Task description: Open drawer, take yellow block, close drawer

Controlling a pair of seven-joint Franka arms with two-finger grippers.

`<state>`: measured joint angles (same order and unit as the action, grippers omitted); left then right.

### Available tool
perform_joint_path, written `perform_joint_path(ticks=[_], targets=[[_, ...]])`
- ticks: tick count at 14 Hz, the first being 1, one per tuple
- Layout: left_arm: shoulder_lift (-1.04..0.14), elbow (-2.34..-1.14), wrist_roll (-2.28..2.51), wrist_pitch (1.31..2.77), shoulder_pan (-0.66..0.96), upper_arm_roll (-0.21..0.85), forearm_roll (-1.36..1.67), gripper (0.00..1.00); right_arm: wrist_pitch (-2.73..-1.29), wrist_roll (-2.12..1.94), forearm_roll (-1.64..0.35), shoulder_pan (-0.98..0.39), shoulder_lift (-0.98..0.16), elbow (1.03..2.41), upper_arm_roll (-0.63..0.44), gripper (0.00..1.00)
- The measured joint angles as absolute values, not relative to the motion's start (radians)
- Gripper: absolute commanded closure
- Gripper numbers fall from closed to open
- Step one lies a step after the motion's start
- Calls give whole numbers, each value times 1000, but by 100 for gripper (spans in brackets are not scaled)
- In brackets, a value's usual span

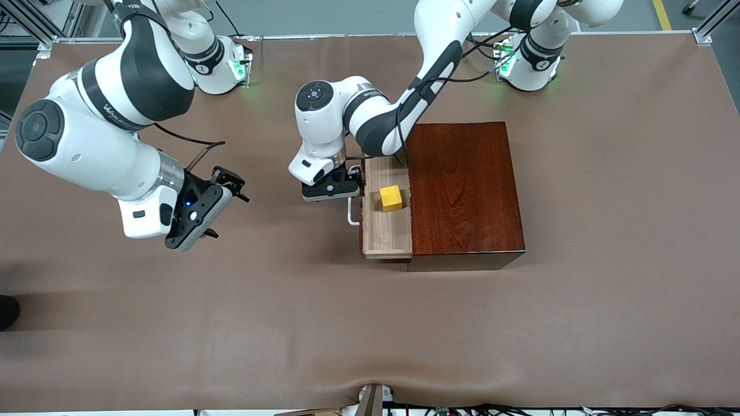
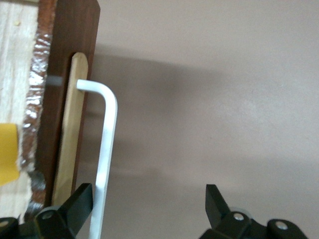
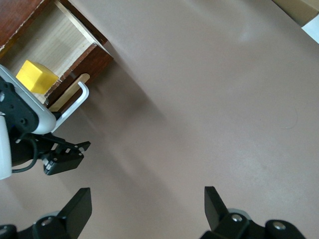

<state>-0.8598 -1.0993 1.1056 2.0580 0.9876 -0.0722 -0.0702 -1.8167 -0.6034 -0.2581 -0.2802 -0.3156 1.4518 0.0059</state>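
Drawer [image 1: 386, 231] stands pulled out of the dark wooden box [image 1: 462, 190] toward the right arm's end of the tabletop [image 1: 370, 323], with the yellow block [image 1: 391, 198] lying inside its pale tray. The left pincer [image 1: 334, 189] hovers at the white loop handle [image 1: 352, 212], its fingers [image 2: 75, 206] spread wide, one just beside the bar and gripping nothing. The right pincer [image 1: 222, 199] waits released above bare tabletop, well apart from the box.

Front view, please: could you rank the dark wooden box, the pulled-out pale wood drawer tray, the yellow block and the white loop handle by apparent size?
1. Dark glossy wooden box
2. Pale light-wood drawer tray
3. Small yellow block
4. White U-shaped loop handle, partly hidden by the left gripper, so unsure.
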Motion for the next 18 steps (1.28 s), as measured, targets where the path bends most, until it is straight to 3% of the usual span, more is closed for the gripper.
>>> perform_joint_path(ticks=[6,11,15,18], targets=[[-780,-1075,1106,1937,985,-75,-55,0,-1848,-692,-258,-272,-323,1451,-4,0],[-601,-1071,1100,1719,886,-111,-59,0,-1868,-744,-258,-291,-324,1451,6,0],[-486,-1091,1035,1632,725,-112,-100,0,-1873,-830,-258,-392,-349,1407,11,0],[-434,-1138,929,1624,638,-111,-105,0,-1876,-917,-258,-492,-432,1315,13,0]])
